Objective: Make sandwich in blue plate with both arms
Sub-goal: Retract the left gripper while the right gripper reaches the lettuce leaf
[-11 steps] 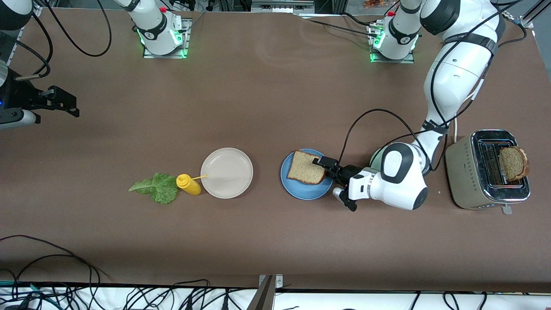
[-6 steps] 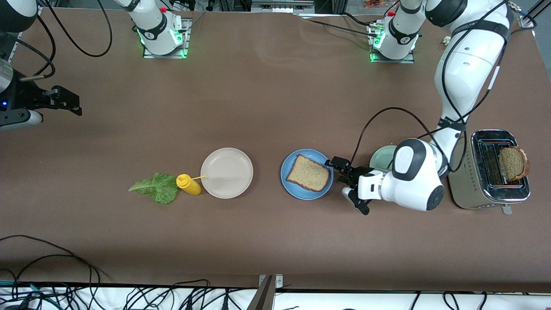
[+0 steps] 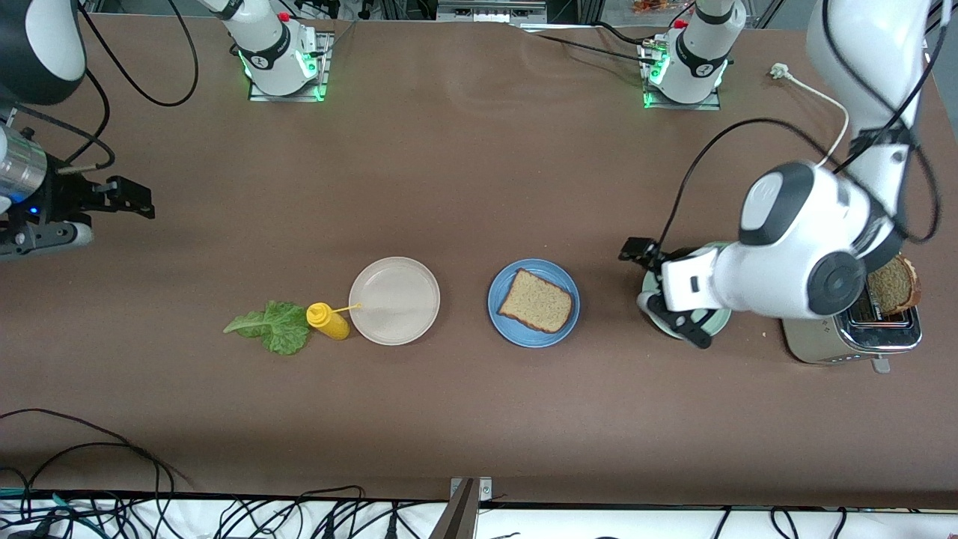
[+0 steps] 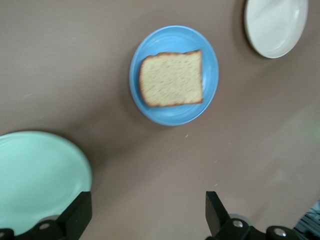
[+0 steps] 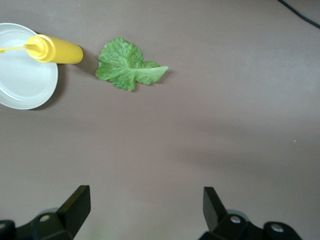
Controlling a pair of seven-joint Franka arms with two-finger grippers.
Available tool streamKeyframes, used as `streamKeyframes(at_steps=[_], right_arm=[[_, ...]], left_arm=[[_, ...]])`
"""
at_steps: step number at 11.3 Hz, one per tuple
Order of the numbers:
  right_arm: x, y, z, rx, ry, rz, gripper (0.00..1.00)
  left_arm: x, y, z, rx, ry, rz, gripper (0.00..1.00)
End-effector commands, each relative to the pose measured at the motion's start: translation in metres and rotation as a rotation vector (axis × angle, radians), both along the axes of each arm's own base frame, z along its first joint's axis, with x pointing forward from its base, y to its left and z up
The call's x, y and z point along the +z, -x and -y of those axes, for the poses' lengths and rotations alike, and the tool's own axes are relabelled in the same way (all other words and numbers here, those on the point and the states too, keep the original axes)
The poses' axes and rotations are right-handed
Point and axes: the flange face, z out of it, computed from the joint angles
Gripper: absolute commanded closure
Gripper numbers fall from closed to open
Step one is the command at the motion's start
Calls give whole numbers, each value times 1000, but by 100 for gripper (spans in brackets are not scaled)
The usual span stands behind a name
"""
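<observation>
from my screen: 1 slice of brown bread [image 3: 536,300] lies flat on the blue plate [image 3: 505,318], lettuce leaf [image 3: 271,327] on the table toward the right arm's end, beside the mustard bottle [image 3: 329,320] and beige plate [image 3: 394,300]. left gripper [image 3: 662,292] hangs over the mint plate [image 3: 711,323], jaws apart, empty. slice 2 sits in the toaster [image 3: 849,333]. right gripper [image 3: 123,196] waits over bare table, jaws apart too.
</observation>
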Motion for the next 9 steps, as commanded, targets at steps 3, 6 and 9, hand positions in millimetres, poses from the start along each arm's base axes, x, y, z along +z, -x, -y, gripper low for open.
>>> streamKeyframes(at_steps=[3,6,9], right_arm=[[-22,-31,-5,2,2,21,0],[-32,-34,-2,-1,-4,4,0],[-81,-57,-1,14,-41,8,0]], left_arm=[[135,50,-62,52,-247,95,0],[186,78,-86,151,-308,128,0],[202,108,-105,212,-342,206,0]])
